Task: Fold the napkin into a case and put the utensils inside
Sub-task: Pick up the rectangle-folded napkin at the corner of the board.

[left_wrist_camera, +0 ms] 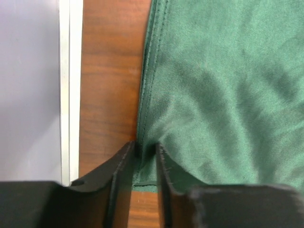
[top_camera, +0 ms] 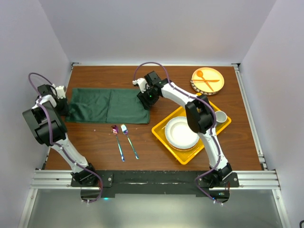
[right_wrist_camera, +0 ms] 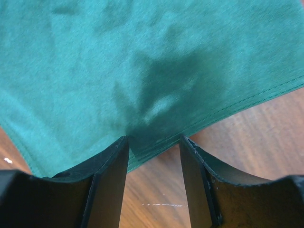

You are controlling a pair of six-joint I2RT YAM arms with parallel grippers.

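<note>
The dark green napkin [top_camera: 107, 105] lies flat as a wide rectangle at the back left of the table, with a crease line down its middle. No narrow case shows. My left gripper [top_camera: 63, 102] is at the napkin's left edge. In the left wrist view its jaws [left_wrist_camera: 145, 145] stand a little apart, with the napkin's [left_wrist_camera: 213, 85] hemmed corner between them. My right gripper [top_camera: 145, 99] is at the right edge, open [right_wrist_camera: 154, 140], its fingers astride the napkin's [right_wrist_camera: 118, 61] hem on the wood. The utensils, a shiny spoon [top_camera: 117, 140] and fork [top_camera: 129, 141], lie side by side just in front of the napkin.
A yellow tray [top_camera: 161, 129] with white plates [top_camera: 182, 132] and a small grey cup [top_camera: 221, 116] sits at the right. A round woven plate [top_camera: 207, 80] with an orange spoon and fork is at the back right. A metal rail [left_wrist_camera: 71, 90] runs along the table's left edge.
</note>
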